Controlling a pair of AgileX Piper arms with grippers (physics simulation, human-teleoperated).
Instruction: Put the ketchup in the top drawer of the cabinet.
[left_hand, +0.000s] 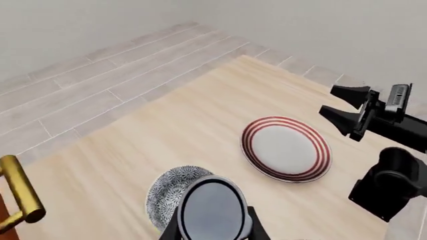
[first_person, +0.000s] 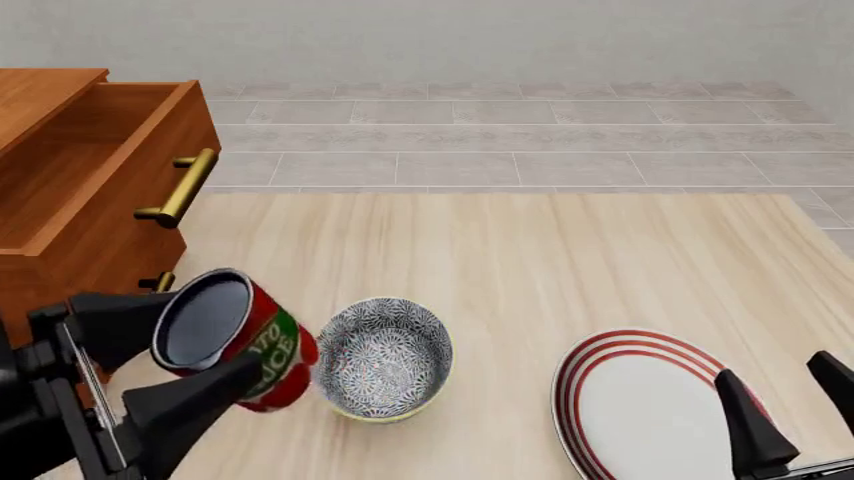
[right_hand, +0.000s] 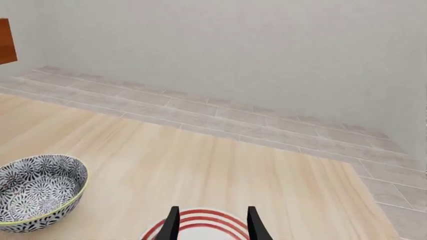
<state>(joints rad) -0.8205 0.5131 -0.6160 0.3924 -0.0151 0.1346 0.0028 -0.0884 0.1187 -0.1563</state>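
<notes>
Ketchup (first_person: 247, 345) clamped in left claw (first_person: 174, 370), tilted, lifted beside bowl (first_person: 384, 357); top drawer (first_person: 80, 175) of cabinet (first_person: 54, 100) open beyond bowl; right claw (first_person: 787, 400) open, empty, over plate (first_person: 641, 400); risk: bottle striking drawer front or slipping from tilted grip.

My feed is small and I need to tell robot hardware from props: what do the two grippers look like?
Both are matte black. The left gripper has two thick tapered wedge-shaped jaws on a blocky black body. The right gripper has the same pointed black jaws; the left wrist view shows a small grey ribbed strip on its body. No cables are visible.
</notes>
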